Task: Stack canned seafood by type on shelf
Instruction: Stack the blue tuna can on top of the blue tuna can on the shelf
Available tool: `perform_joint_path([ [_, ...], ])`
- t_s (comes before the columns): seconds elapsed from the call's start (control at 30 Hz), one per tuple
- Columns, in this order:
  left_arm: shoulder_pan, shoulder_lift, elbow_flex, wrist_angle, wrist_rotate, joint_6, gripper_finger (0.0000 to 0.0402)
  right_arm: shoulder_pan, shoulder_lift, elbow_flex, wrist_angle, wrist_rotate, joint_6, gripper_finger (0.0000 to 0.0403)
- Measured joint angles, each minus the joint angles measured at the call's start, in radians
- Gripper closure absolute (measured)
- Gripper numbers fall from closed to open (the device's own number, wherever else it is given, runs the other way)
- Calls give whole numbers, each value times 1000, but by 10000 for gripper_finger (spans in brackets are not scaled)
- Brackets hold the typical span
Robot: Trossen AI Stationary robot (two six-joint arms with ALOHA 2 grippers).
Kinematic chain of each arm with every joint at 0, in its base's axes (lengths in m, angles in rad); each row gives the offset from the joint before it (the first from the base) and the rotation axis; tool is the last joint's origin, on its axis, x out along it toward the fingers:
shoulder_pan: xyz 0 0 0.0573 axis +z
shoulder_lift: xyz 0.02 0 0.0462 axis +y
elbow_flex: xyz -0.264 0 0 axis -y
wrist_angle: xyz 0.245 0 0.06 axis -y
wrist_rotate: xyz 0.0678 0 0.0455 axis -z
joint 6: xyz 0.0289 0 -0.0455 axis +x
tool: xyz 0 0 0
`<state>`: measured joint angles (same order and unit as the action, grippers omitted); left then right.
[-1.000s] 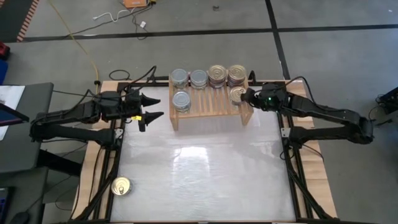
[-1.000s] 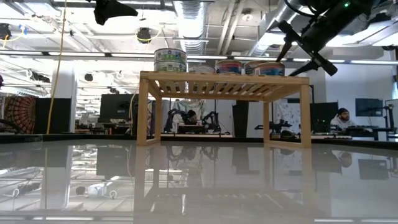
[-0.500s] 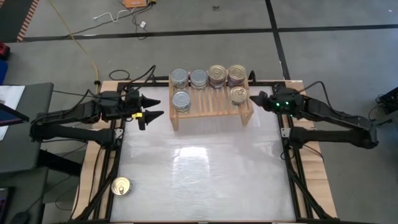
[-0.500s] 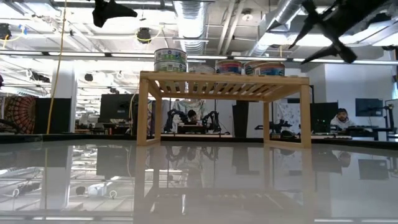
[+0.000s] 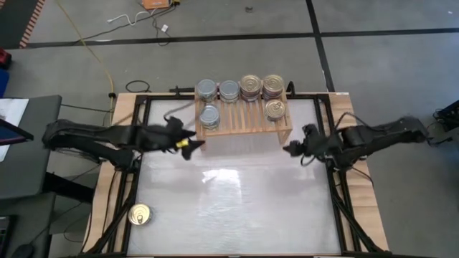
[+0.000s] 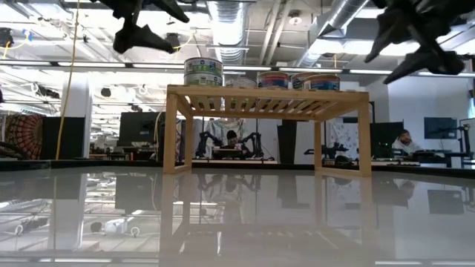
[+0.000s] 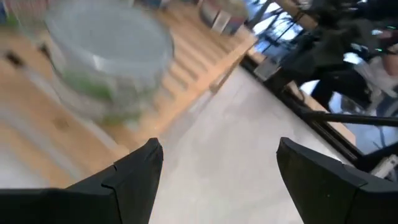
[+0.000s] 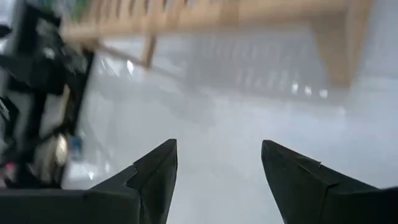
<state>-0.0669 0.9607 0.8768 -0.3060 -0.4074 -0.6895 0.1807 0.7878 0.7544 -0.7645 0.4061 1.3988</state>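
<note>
More than six tins already sit on the shelf (image 5: 244,122); one gold-lidded tin (image 5: 140,214) lies alone at the tabletop's (image 5: 237,201) near left corner. I judge the fetching step next. My left claw (image 5: 188,145), spread wide and empty, hovers by the shelf's left leg, well apart from that tin; my right claw (image 5: 292,150), also wide and empty, hangs off the shelf's right end.
</note>
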Motion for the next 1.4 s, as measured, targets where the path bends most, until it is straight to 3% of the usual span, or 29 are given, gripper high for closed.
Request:
perform_joint_path([
  [0.13, -103, 98, 0, -1, -94, -204, 99, 167, 69, 0, -17, 44, 102, 144],
  [0.3, -199, 189, 5, -82, -120, -505, 102, 322, 174, 0, -16, 56, 176, 144],
  [0.47, -341, 305, 112, -312, -186, -781, 112, 433, 275, 0, -14, 59, 231, 144],
  [0.6, -434, 426, 260, -593, -173, -962, 120, 491, 340, 0, -12, 59, 262, 144],
  [0.8, -510, 540, 427, -937, 67, -1086, 123, 534, 395, 0, -4, 59, 261, 144],
  [1.03, -586, 552, 413, -1120, 475, -1093, 123, 539, 409, 0, 3, 64, 260, 144],
  [1.23, -653, 552, 338, -1089, 642, -897, 123, 532, 409, 0, 7, 70, 258, 144],
  [1.4, -653, 552, 201, -1017, 823, -764, 123, 513, 409, 0, 12, 70, 259, 144],
])
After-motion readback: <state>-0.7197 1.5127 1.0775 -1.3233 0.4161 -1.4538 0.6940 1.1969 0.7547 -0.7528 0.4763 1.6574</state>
